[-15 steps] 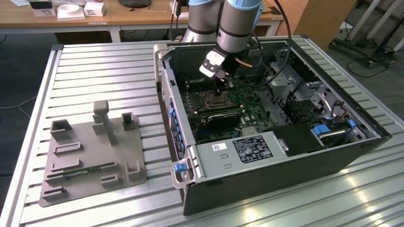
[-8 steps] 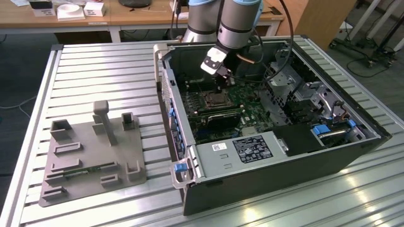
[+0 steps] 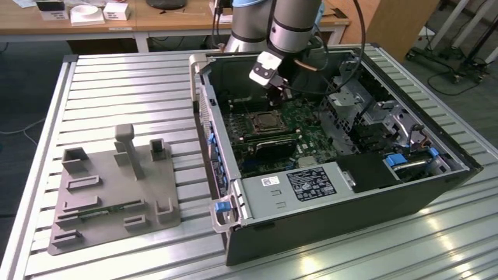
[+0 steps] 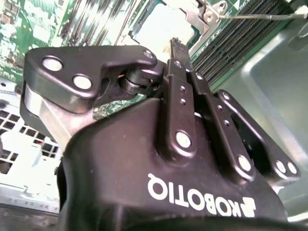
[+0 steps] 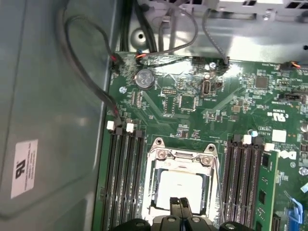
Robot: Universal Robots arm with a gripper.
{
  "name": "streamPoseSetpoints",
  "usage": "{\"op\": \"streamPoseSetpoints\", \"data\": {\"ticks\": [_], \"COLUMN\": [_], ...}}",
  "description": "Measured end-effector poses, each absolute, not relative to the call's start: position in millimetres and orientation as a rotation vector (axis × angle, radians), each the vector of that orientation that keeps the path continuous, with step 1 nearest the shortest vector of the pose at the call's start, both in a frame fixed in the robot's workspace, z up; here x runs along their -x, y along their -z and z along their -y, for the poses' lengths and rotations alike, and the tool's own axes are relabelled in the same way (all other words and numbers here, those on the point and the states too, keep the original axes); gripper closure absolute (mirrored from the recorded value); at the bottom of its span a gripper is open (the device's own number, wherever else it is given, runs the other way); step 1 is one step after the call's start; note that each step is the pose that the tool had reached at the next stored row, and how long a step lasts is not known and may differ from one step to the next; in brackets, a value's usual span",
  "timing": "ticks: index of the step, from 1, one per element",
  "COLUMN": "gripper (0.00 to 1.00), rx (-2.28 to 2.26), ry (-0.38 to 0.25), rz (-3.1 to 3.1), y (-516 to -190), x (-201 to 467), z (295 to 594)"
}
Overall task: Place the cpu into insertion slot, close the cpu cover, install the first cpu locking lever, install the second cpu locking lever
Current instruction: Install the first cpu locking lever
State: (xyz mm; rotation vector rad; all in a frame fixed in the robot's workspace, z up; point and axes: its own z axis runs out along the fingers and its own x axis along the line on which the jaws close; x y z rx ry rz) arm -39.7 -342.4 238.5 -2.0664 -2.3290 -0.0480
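the gripper (image 5: pixel 181 201), fingers pinched together on nothing, hovers just above the light, rigid, fragile cpu (image 5: pixel 180 185) seated in the insertion slot (image 5: pixel 155 190) under the cpu cover (image 5: pixel 183 155); the springy wire locking lever (image 4: pixel 260 17) beside it looks best pushed near its free end.

Slatted metal table (image 3: pixel 125 87); wooden desk (image 3: pixel 179 20) behind; dark grey floor (image 3: pixel 23 81); glare on near slats.

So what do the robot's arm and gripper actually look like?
The arm is silvery-grey tubing with a pale blue joint cap. A white boxy unit sits at the wrist, and a black cable loops beside it. The gripper is matte black, with linked bars, silver pivot screws and white lettering on its body.
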Motion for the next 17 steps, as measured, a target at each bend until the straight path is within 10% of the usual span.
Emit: {"op": "streamPoseSetpoints", "data": {"ticks": [17], "gripper": [0.90], "rx": [1.984], "ry": [0.046], "rz": [2.399], "y": [-238.4], "x": [39.6], "z": [342.4]}}
